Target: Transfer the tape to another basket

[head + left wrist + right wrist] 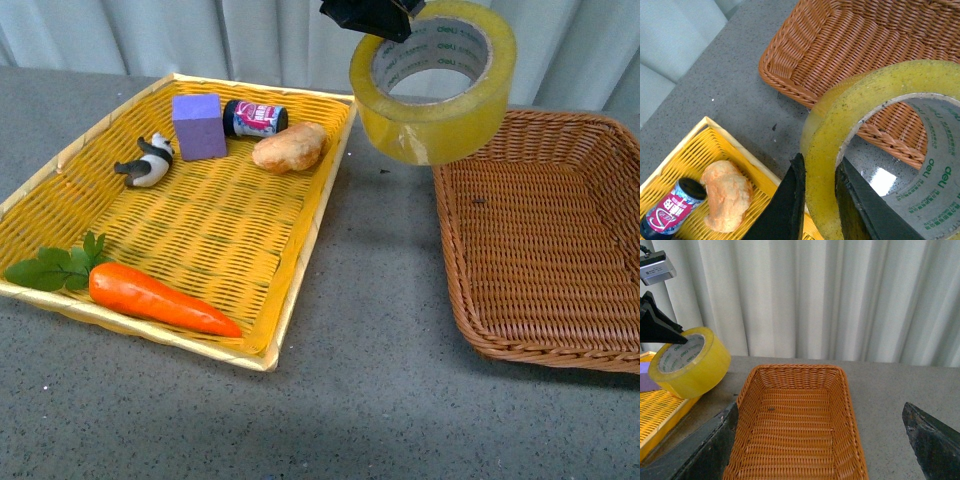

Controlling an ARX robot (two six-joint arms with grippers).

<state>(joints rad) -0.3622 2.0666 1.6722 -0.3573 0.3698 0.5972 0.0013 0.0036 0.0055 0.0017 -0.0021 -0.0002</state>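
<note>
The yellow tape (432, 110) hangs in the air, tilted, over the grey table between the yellow tray and the far left corner of the brown wicker basket (455, 230). My left gripper (392, 30) is shut on the roll's wall, one finger inside the core and one outside, as the left wrist view (820, 175) shows. The tape (880, 80) is beside the basket's rim (790, 82) there. The basket (795, 440) holds nothing. My right gripper (820, 407) is open, its fingers either side of the basket's near end. The tape (695, 372) shows at the left.
The shallow yellow tray (200, 230) at the left holds a carrot (160, 298), a panda figure (148, 162), a purple block (198, 126), a small can (253, 118) and a bread-like lump (289, 147). Grey curtains hang behind the table.
</note>
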